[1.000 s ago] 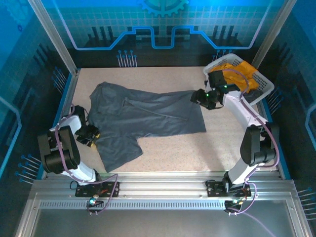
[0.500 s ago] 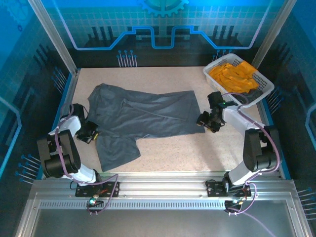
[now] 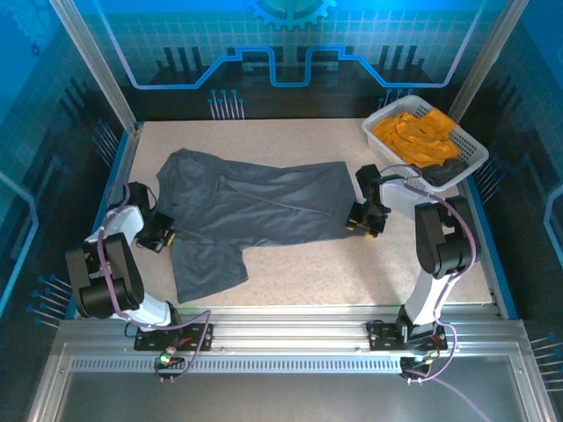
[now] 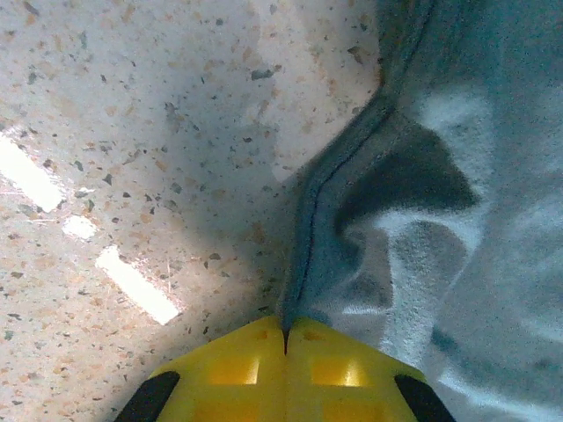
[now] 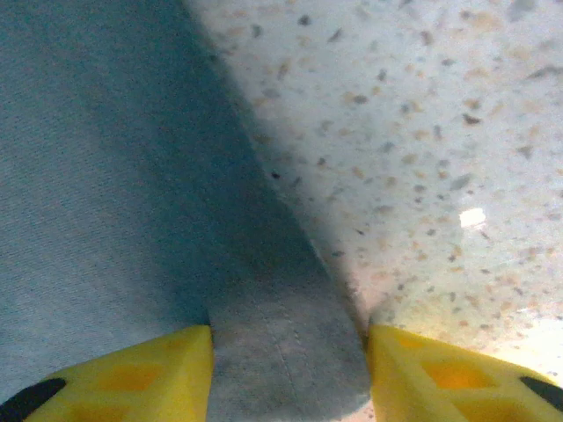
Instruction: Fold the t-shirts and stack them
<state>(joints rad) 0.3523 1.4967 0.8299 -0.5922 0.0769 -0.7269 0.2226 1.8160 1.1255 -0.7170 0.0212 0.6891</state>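
- One grey shirt [image 3: 255, 207] lies spread on the speckled table [image 3: 352, 264], with one sleeve toward the near edge.
- Orange shirts [image 3: 413, 136] are heaped in one white basket [image 3: 482, 156] at the far right; their number is unclear.
- Two grippers: the left gripper [image 4: 285, 347] is pressed together, pinching the grey shirt's left hem. The right gripper [image 5: 286, 369] is spread, straddling its right corner.

no legible text, label, brand, number or sign on any surface

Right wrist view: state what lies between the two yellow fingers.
An edge of the grey t-shirt lies between them, on the speckled table; the right wrist view shows it.
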